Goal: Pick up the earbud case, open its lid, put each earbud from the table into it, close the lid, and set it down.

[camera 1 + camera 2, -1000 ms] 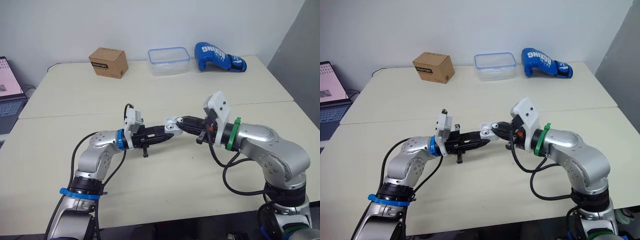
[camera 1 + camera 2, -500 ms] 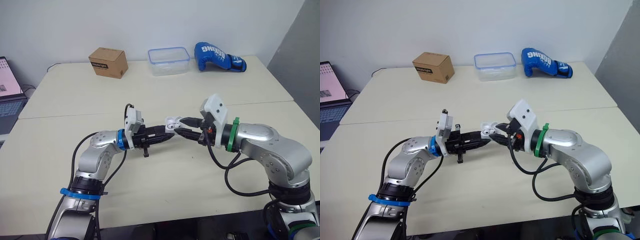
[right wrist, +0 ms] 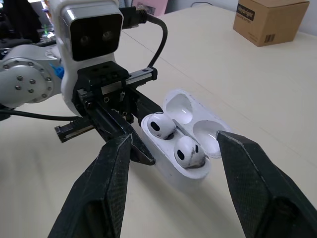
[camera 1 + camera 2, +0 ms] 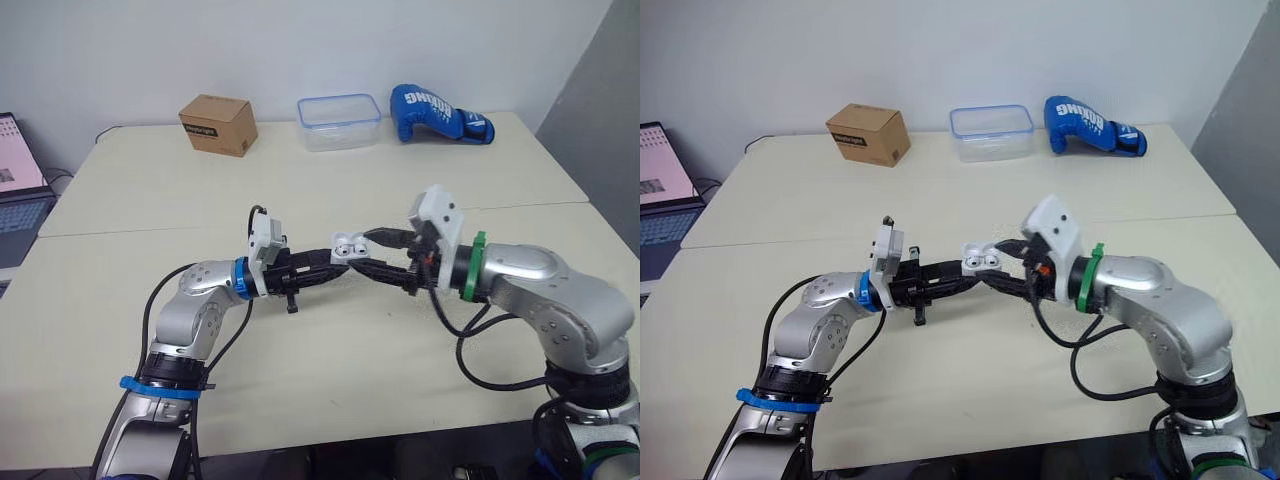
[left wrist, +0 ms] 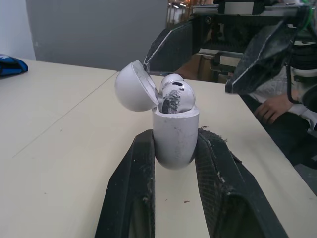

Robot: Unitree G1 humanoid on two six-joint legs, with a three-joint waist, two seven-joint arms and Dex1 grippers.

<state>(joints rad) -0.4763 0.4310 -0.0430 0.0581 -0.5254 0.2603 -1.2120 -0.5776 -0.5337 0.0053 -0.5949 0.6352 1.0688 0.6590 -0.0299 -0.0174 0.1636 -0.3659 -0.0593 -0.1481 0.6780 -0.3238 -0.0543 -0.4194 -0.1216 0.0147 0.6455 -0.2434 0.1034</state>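
Observation:
The white earbud case (image 4: 347, 246) is held above the middle of the table, with my left gripper (image 4: 335, 268) shut on its lower body (image 5: 174, 134). Its lid (image 5: 134, 87) is hinged open. Two white earbuds (image 3: 159, 125) (image 3: 188, 151) sit in the case's wells. My right gripper (image 4: 368, 252) is open. Its two fingers (image 3: 111, 183) are spread part way on either side of the case and are not touching it.
Along the far edge stand a cardboard box (image 4: 215, 124), a clear plastic container (image 4: 338, 121) and a blue boxing glove (image 4: 438, 113). A laptop (image 4: 18, 190) sits off the table's left side.
My right gripper has stayed beside the case and opened its fingers part way. Both earbuds now sit in the case. My left gripper has kept the case almost still.

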